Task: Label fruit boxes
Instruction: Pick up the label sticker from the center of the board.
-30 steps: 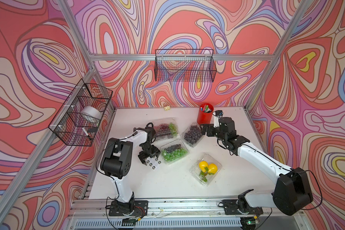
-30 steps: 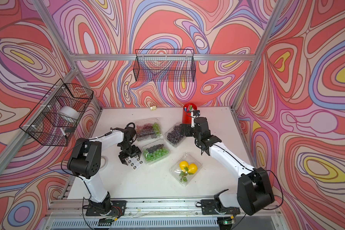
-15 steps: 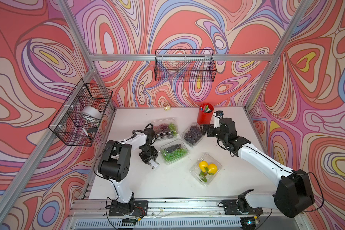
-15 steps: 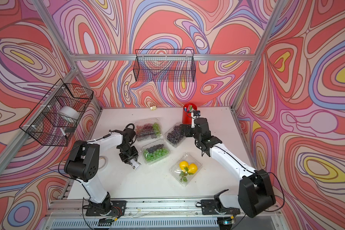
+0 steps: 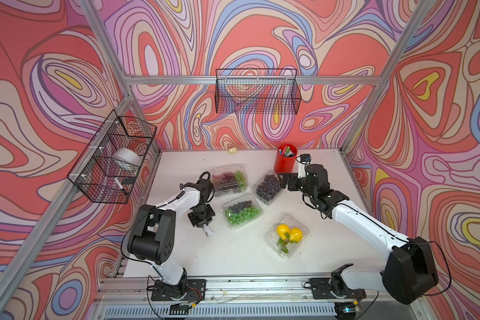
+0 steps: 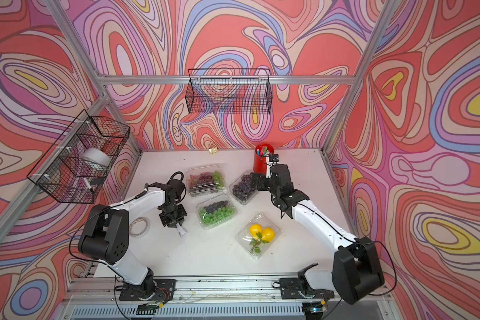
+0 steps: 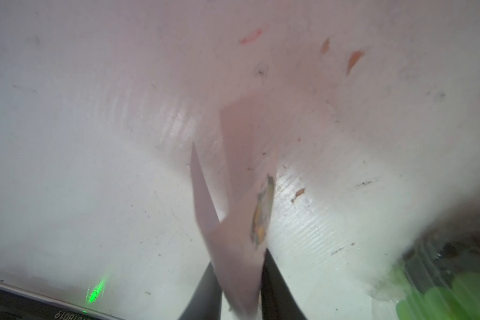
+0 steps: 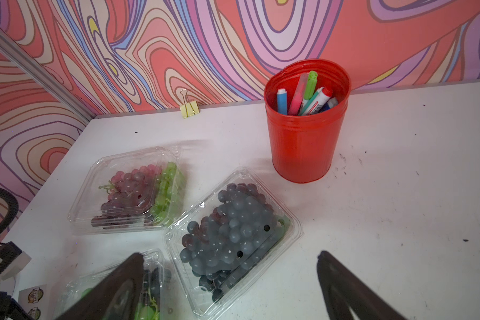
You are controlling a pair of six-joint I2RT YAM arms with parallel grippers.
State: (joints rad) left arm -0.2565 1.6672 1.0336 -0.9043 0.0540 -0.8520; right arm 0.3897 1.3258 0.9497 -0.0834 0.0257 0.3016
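Four clear fruit boxes lie mid-table in both top views: red-green grapes (image 5: 227,179), dark purple grapes (image 5: 268,188), green-and-dark grapes (image 5: 241,211) and two lemons (image 5: 286,235). My left gripper (image 5: 203,223) points down at the table just left of the green-and-dark box. Its jaws are shut on a white sticker sheet (image 7: 233,249), which is bent into a fold and pokes out below the fingers (image 6: 180,230). My right gripper (image 8: 230,254) stands open over the right side of the dark purple grapes box (image 8: 233,235), empty.
A red pen cup (image 5: 285,162) with markers stands at the back, close to my right wrist. A tape roll (image 6: 138,226) lies by the left arm. A yellow binder clip (image 5: 232,150) sits at the back wall. Wire baskets hang on the left wall (image 5: 112,160) and back wall (image 5: 257,92).
The left jaws have closed from wide open onto the sticker sheet, which lay flat and is now folded up between them. The right arm has barely moved.
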